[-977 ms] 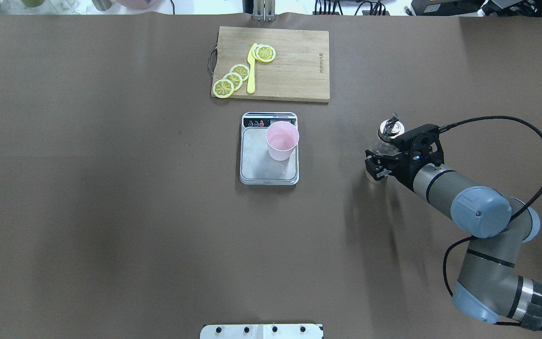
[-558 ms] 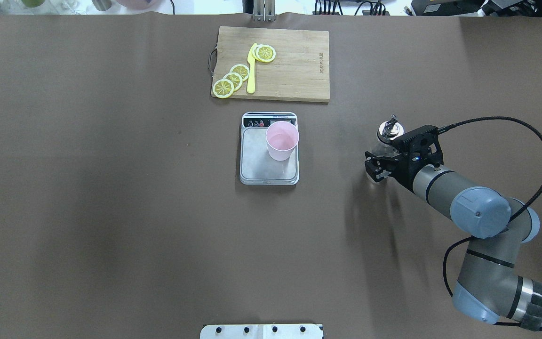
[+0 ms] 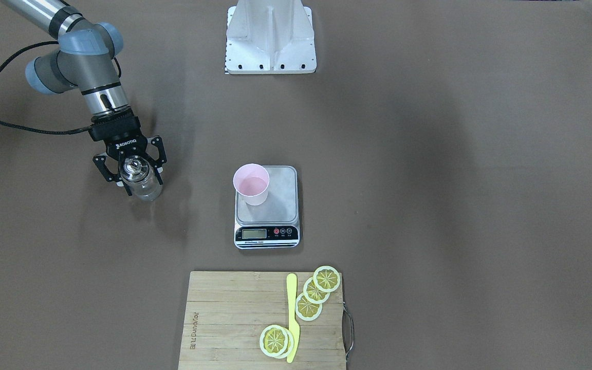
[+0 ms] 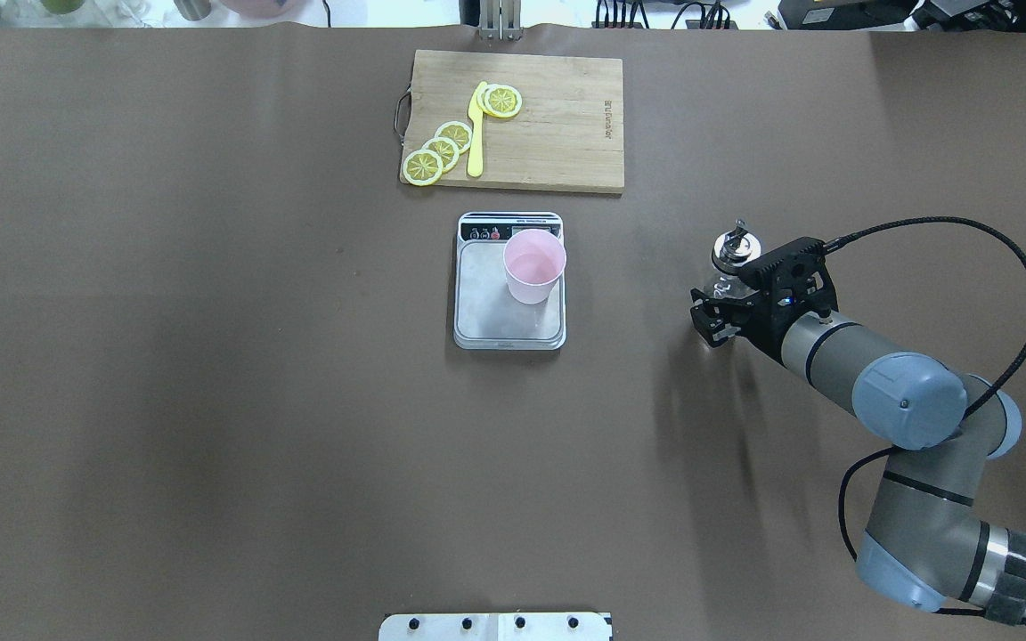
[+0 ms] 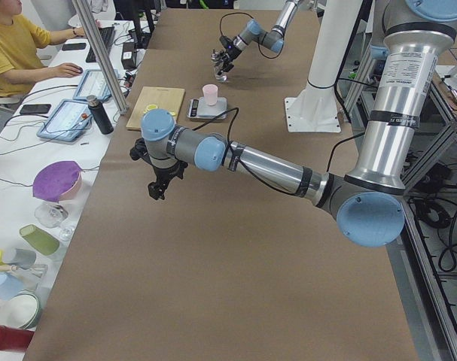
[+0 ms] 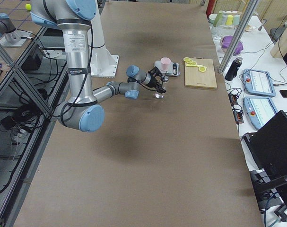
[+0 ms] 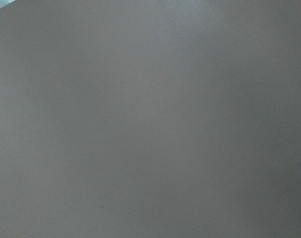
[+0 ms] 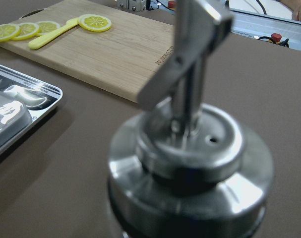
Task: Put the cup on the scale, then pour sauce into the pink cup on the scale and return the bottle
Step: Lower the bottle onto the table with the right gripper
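The right gripper point(image 3: 140, 181) sits at the left of the front-facing view, pointing down the frame. Its fingers point(image 3: 159, 169) are closed against opposite sides of the glass bottle point(image 3: 144, 186). The bottle stands upright at table point(image 3: 429, 205) level, though it is not clear whether its base touches the brown surface. Its silver pourer cap fills the right wrist view, blurred and very close. The glass looks clear, and no sauce level can be made out in it.

The pale pink cup point(image 3: 251, 190) stands upright on the digital kitchen scale point(image 3: 280, 203) in the middle of the frame. It is on the left part of the silver plate, well apart from the bottle. The scale's black strip, with its display and buttons, faces the bottom of the frame. A paler disc shows low inside the cup, and whether it is liquid cannot be told.

Below the scale lies a bamboo cutting board point(image 3: 234, 318) with lemon slices point(image 3: 275, 340) and a yellow knife point(image 3: 292, 318). A white mounting plate point(image 3: 270, 36) sits at the top centre.

The left gripper point(image 5: 156, 184) hangs above bare table in the middle left of the exterior left view. Only a black tip of it shows at the right edge of the front-facing view, so it is unclear whether its fingers are apart or together. A person point(image 5: 10, 45) in a yellow shirt sits at a desk in the upper left of that side view.
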Robot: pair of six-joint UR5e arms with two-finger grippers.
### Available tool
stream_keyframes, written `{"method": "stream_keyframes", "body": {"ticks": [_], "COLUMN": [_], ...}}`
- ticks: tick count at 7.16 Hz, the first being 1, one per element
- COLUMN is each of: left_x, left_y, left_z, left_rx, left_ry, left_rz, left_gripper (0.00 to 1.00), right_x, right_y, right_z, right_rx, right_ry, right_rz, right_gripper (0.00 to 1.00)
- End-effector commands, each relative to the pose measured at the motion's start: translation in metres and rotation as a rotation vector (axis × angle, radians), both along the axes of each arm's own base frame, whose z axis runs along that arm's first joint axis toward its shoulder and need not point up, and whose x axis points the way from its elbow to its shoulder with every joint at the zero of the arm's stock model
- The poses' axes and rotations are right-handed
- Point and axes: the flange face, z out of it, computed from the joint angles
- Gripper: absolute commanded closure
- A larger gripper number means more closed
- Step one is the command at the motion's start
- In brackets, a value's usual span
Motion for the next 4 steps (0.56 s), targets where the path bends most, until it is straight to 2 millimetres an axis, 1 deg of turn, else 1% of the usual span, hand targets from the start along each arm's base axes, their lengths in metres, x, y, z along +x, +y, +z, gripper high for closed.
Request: {"method": "stream_keyframes", "body": {"ticks": [1,2,3,4], "left_x": [0.000,0.000,0.000,0.000], "left_y": [0.000,0.000,0.000,-0.001], "left_z": [-0.001,-0.001,-0.001,-0.002], "left_rx": [0.000,0.000,0.000,0.002], "left_ry": [0.000,0.000,0.000,0.000], "left_rz": [0.000,0.000,0.000,0.000], "left_gripper": [0.01,0.01,0.01,0.01], "right_x": [0.002,0.002,0.003,0.013], "right_y": [0.000,0.000,0.001,0.002], "right_z": [-0.002,-0.003,-0.004,0.003], "right_rx": [0.004,0.005,0.010,0.004], "right_ry": [-0.002,-0.005,-0.024,-0.029], "right_rz": [0.000,-0.003,-0.004,-0.017], "right_gripper": [0.23,0.23,0.20,0.12]}}
